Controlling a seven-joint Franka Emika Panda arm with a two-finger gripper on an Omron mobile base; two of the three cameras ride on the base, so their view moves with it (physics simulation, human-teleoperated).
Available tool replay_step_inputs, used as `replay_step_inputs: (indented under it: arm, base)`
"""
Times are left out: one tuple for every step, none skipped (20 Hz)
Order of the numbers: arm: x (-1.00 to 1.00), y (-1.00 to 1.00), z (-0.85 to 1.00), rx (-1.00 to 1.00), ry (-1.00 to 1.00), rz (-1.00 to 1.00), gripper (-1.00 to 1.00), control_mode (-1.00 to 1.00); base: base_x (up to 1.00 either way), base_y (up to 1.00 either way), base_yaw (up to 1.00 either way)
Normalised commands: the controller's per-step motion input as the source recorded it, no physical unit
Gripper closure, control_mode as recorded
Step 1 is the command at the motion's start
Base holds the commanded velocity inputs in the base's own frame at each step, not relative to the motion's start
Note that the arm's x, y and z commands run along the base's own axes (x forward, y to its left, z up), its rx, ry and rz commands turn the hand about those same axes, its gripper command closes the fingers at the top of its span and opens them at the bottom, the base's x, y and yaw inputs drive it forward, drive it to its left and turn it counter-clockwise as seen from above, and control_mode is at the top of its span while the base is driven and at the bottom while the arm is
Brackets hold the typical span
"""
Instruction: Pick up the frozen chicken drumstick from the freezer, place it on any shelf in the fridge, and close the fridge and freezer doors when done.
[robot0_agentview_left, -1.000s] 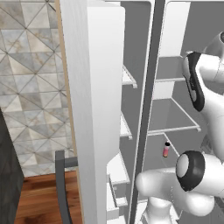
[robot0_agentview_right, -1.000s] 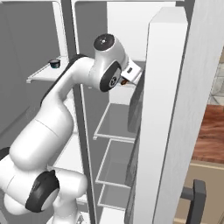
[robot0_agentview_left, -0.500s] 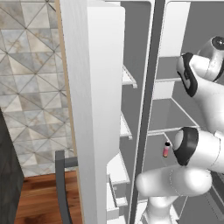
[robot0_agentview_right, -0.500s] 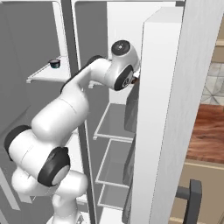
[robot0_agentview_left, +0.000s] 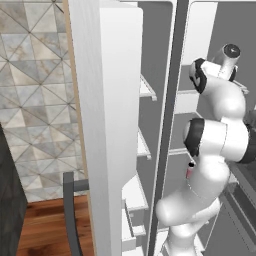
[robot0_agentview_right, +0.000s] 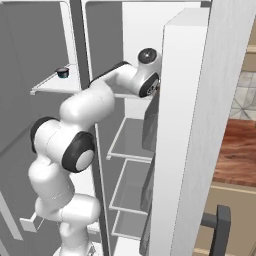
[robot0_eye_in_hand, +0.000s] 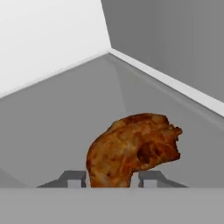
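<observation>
Drumstick (robot0_eye_in_hand: 131, 151) sat low centre in the hand view, clamped between the gripper (robot0_eye_in_hand: 111, 178) tips over a grey shelf (robot0_eye_in_hand: 61, 118); frozen, it was probably stiff, light and slick; its thick meaty end looked the surest hold.

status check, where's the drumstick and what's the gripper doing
Gripper shut on the drumstick, tips either side of it. Drumstick held above a grey shelf inside the compartment. Nothing in the way ahead. Both doors open.

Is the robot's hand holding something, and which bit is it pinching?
Yes: the gripper pinches the brown roasted chicken drumstick by its lower, narrower end.
</observation>
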Motion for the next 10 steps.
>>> replay_step_inputs:
  arm:
    - [0.64,0.00,0.00,0.00,0.00,-0.05,-1.00,-1.00]
    - [0.46,0.03,0.00,0.00,0.00,-0.04,-1.00,-1.00]
    - [0.16,0.19,0.00,0.00,-0.03,-0.02,-1.00,-1.00]
    - [0.00,0.39,0.01,0.00,-0.05,-0.02,-1.00,-1.00]
    - [0.00,0.45,0.04,0.00,-0.06,-0.02,-1.00,-1.00]
    - [-0.11,0.54,0.09,0.00,-0.09,-0.01,-1.00,-1.00]
    - [-0.34,0.64,0.11,0.00,-0.10,0.00,-1.00,-1.00]
    - [-0.52,0.69,0.14,0.00,-0.12,0.00,-1.00,-1.00]
    - [-0.72,0.74,0.16,0.00,-0.15,0.00,-1.00,-1.00]
    - [-0.84,0.79,0.19,0.00,-0.19,0.00,-1.00,-1.00]
  base:
    - [0.00,0.00,0.00]
    - [0.00,0.00,0.00]
    - [0.00,0.00,0.00]
    - [0.00,0.00,0.00]
    - [0.00,0.00,0.00]
    - [0.00,0.00,0.00]
    - [0.00,0.00,0.00]
    - [0.00,0.00,0.00]
    - [0.00,0.00,0.00]
    - [0.00,0.00,0.00]
